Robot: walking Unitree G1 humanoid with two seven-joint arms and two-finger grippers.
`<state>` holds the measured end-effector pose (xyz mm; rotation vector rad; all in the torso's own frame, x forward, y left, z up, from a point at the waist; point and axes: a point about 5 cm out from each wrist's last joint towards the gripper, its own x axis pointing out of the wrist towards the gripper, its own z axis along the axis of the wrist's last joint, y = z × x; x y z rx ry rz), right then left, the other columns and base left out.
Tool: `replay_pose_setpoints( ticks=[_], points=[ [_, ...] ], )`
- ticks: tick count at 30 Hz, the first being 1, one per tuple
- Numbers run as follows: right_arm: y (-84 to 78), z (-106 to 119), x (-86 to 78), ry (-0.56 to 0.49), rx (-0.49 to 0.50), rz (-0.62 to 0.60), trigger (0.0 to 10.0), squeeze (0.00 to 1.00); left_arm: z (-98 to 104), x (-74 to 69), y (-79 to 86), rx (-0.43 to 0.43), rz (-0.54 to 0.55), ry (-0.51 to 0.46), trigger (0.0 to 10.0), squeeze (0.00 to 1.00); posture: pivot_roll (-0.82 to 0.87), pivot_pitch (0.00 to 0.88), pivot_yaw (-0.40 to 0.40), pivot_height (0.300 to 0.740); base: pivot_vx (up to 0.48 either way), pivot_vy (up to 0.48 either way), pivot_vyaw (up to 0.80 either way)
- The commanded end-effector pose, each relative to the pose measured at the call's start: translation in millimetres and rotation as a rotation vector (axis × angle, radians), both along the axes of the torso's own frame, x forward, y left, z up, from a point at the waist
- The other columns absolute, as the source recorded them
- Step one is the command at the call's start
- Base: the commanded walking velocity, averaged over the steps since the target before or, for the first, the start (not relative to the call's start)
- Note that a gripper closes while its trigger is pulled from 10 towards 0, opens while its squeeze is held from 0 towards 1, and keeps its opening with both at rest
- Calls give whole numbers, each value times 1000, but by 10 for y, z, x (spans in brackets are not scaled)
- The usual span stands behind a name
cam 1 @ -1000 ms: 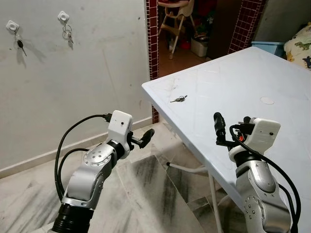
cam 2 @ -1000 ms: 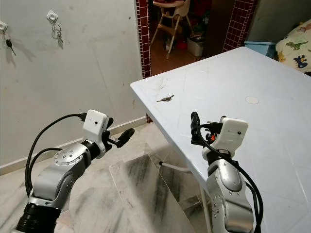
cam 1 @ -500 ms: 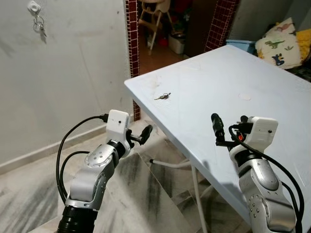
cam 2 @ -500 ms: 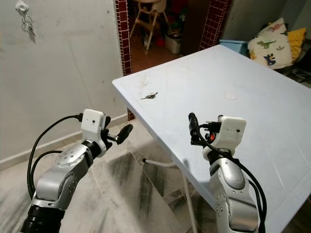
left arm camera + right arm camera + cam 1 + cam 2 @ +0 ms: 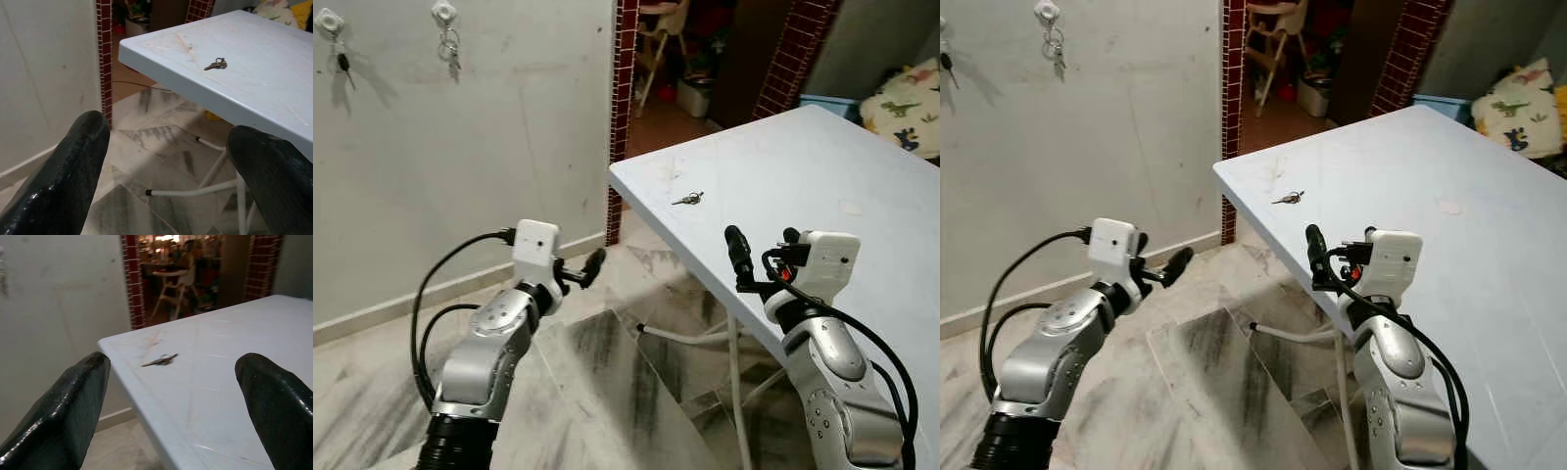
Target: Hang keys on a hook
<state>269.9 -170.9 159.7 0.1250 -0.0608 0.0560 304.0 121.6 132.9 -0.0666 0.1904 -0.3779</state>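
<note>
A small bunch of keys lies near the corner of the white table; it also appears as the keys and the keys in the wrist views. High on the grey wall are two white hooks: one hook carries a key bunch, the other hook a single dark key. My left gripper is open, over the floor, left of the table corner. My right gripper is open above the table's near edge, short of the keys and holding nothing.
Red-tiled pillars frame a doorway behind the table, with a high chair inside. White table legs run over the marble floor below the near edge. A dinosaur-print pillow and a blue bin lie at the far right.
The whole picture swung left and then back right, so the camera has turned. Both arms have shifted and turned a little with open fingers. The keys rest at the same spot on the table.
</note>
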Motion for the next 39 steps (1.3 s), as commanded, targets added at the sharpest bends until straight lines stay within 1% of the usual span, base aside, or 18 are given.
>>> replay_pose_setpoints(
  ticks=[1,3,5,7,9,11,16,25,39],
  points=[
    [-59,61,-14,-15,-7,-15,10000,0,34,15,-59,9,-16,-10,10000,0,88,23,-42,740,0,442,0],
    [-61,67,-10,-16,-9,-16,10000,0,49,29,-55,17,-15,-19,10000,0,86,28,-42,740,0,142,0],
    [-62,80,-4,-19,-10,-18,10000,0,107,48,-60,10,-25,-55,10000,0,86,36,-45,740,0,0,0],
    [-62,84,-3,-20,-10,-18,10000,0,121,55,-56,10,-23,-60,10000,0,86,36,-45,740,0,0,0],
    [-63,88,-2,-21,-10,-19,10000,0,130,66,-46,14,-17,-60,10000,0,86,36,-45,740,0,0,0],
    [-65,89,-1,-21,-12,-19,10000,0,135,78,-39,-12,-5,-53,10000,0,86,36,-45,740,0,0,0],
    [-75,93,0,-19,-16,-19,10000,0,140,86,-30,2,2,-57,10000,0,80,32,-46,740,0,0,0],
    [-41,84,-2,-13,-28,-4,10000,0,136,87,-23,-15,14,-54,10000,0,79,33,-47,740,0,0,0],
    [-24,65,-3,-3,-33,15,10000,0,112,68,-20,-13,18,-48,10000,0,80,31,-52,740,327,0,0]
  ],
)
